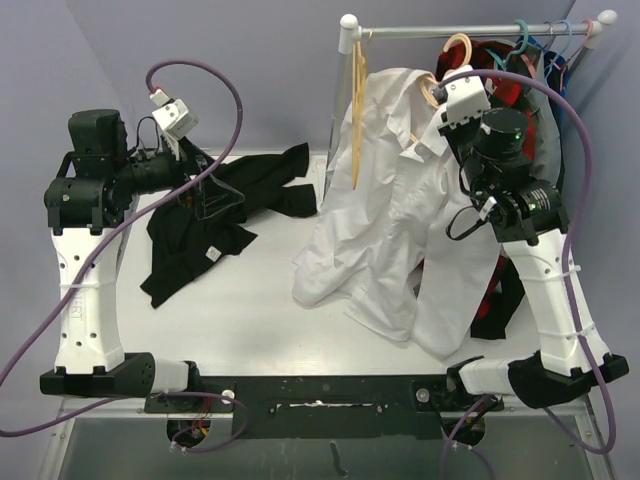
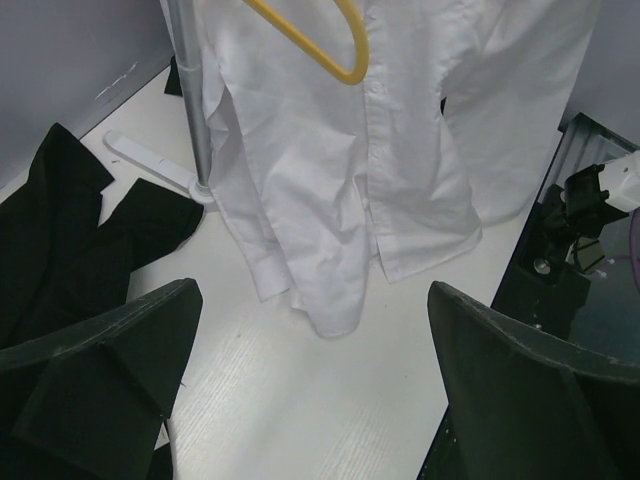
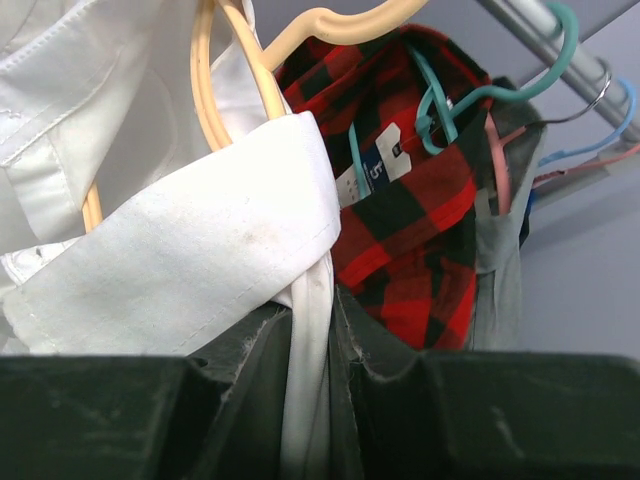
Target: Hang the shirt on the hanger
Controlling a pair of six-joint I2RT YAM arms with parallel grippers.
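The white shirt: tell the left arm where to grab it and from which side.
Take the shirt by its loose lower hem, coming in low from the left. That corner hangs free down to the table, facing the open left claw; the right claw pinches fabric up by the hanger.

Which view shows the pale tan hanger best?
The right wrist view: the hanger is close and large, with the shirt draped over it. The top view shows only its small hook and part of its arms above the shirt. The left wrist view does not show it.
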